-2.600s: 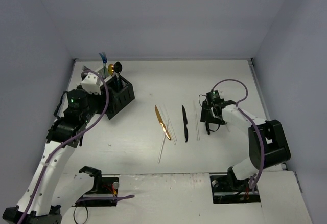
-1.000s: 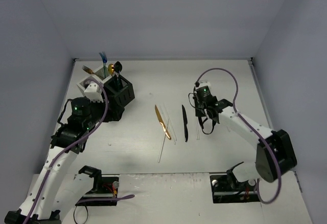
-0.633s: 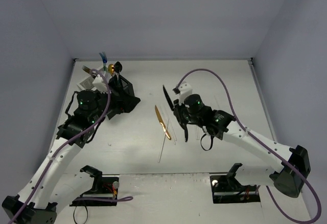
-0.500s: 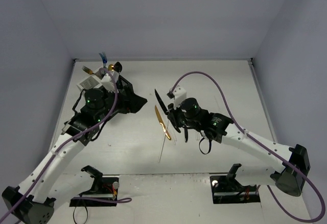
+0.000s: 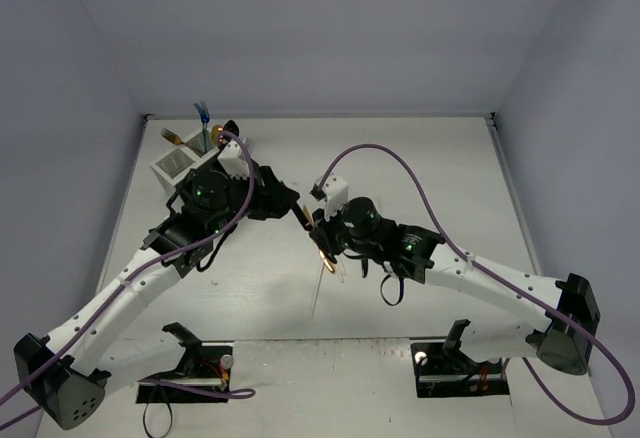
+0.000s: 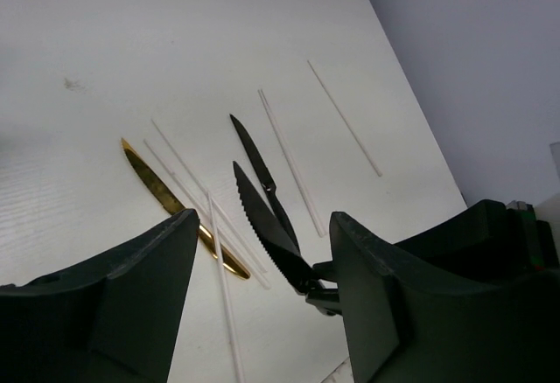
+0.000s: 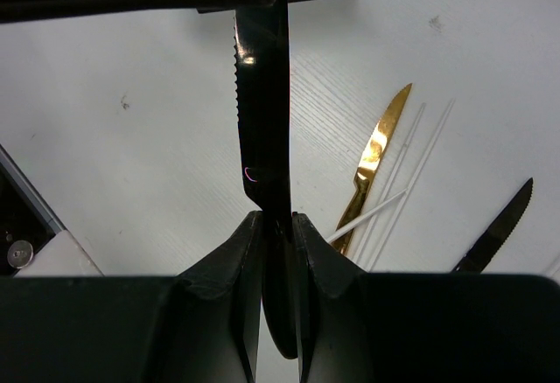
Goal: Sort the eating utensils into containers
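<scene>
Top view: L arm stretched fwd and inward, left claw [image 5: 293, 205] over mid counter [image 5: 440, 158]. R arm reaches far across to its own left, right claw [image 5: 320, 224] close up to the left one. Black serrated knife [image 5: 306, 215] runs between them, off the counter. Containers [image 5: 176, 162] at back-left, partly hidden by L arm; blue utensil [image 5: 204, 116] stands up out of them. Gold knife [image 5: 326, 255] lies just beside R claw.

L wrist view: left claw [image 6: 262, 221] wide, fingers [image 6: 131, 295] either side of black serrated knife [image 6: 262, 226], not touching it. Handle end pinched by right claw. On counter beyond: gold knife [image 6: 162, 192], other black knife [image 6: 254, 151], clear utensils [image 6: 289, 151], roughly parallel.

R wrist view: right claw [image 7: 273, 223] clamped on handle of black serrated knife [image 7: 262, 94], teeth to frame left, tip up by L claw's dark body at top edge. Gold knife [image 7: 376, 151], clear utensils [image 7: 411, 173] and tip of other black knife [image 7: 499, 226] lie to the right.
</scene>
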